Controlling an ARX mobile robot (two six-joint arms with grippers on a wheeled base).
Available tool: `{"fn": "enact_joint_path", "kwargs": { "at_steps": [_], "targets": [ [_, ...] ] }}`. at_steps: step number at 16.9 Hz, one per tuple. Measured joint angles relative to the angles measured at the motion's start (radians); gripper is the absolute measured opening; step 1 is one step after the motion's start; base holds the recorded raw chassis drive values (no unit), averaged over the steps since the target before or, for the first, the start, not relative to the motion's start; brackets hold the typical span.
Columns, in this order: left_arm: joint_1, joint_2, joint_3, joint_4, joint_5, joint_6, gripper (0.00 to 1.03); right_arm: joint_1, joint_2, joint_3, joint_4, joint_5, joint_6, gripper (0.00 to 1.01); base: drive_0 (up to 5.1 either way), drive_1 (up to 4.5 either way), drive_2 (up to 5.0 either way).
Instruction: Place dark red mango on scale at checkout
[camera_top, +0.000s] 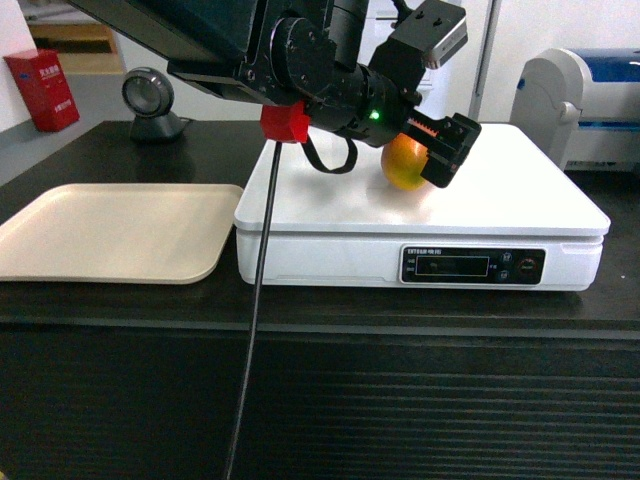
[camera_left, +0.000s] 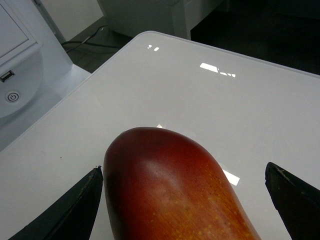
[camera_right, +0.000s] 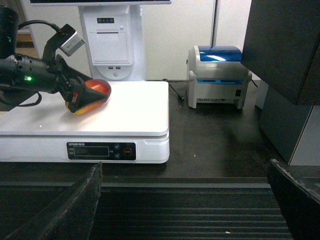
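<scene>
The dark red mango (camera_top: 403, 165) lies on the glossy white platform of the scale (camera_top: 330, 205), toward its rear middle, with the left pincer (camera_top: 437, 152) around it. In the left wrist view the fruit sits between the two black fingers (camera_left: 70, 210); the left one lies against its skin, while a clear strip of platform shows before the right one, so the jaws stand spread rather than clamped. The scale rests on the black worktop of the checkout (camera_top: 320, 400), its display panel (camera_top: 472, 266) facing forward over the ribbed front.

Just beside the scale's left edge lies a beige tray (camera_top: 110, 230), flat, with nothing in it. Behind the tray stands a small round grey device (camera_top: 150, 100), and a red box (camera_top: 42, 90) sits farther back on the left. To the right of the scale, well apart from the mango, is a grey and blue printer (camera_right: 218, 75). A black cable (camera_top: 255, 320) hangs from the left arm across the front of the scale.

The right pincer (camera_right: 185, 200) hangs low before the worktop's front edge, its fingers wide apart and holding nothing.
</scene>
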Motion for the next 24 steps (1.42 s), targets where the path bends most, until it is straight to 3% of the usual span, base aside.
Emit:
{"fn": "enact_joint_path", "kwargs": {
  "at_steps": [6,10,12,14,17,20,21,22,24],
  "targets": [
    [-0.010,-0.174,-0.103,0.115,0.007,-0.058,0.98,0.000,0.000,0.000,0.000,0.000,0.000,0.98,0.0,0.00,0.0],
    [0.005,-0.387,-0.320,0.267,-0.009,-0.163,0.98,0.000,0.000,0.000,0.000,0.000,0.000,0.98,0.0,0.00,0.0],
    [0.060,-0.521,-0.466,0.329,-0.059,-0.263,0.98,0.000,0.000,0.000,0.000,0.000,0.000,0.98,0.0,0.00,0.0],
    [0.129,-0.671,-0.634,0.402,-0.087,-0.313,0.98,0.000,0.000,0.000,0.000,0.000,0.000,0.98,0.0,0.00,0.0],
    [0.230,-0.881,-0.871,0.463,-0.121,-0.358,0.98,0.000,0.000,0.000,0.000,0.000,0.000,0.98,0.0,0.00,0.0],
    [0.322,-0.983,-1.008,0.473,-0.140,-0.361,0.98,0.000,0.000,0.000,0.000,0.000,0.000,0.98,0.0,0.00,0.0],
    [0.343,-1.030,-1.041,0.429,-0.266,-0.363,0.90,0.000,0.000,0.000,0.000,0.000,0.000,0.98,0.0,0.00,0.0],
    [0.372,-1.106,-1.135,0.457,-0.363,-0.362,0.78,0.000,0.000,0.000,0.000,0.000,0.000,0.98,0.0,0.00,0.0],
    [0.461,-1.246,-1.322,0.520,-0.363,-0.363,0.55,0.000,0.000,0.000,0.000,0.000,0.000,0.98,0.0,0.00,0.0]
  ]
}}
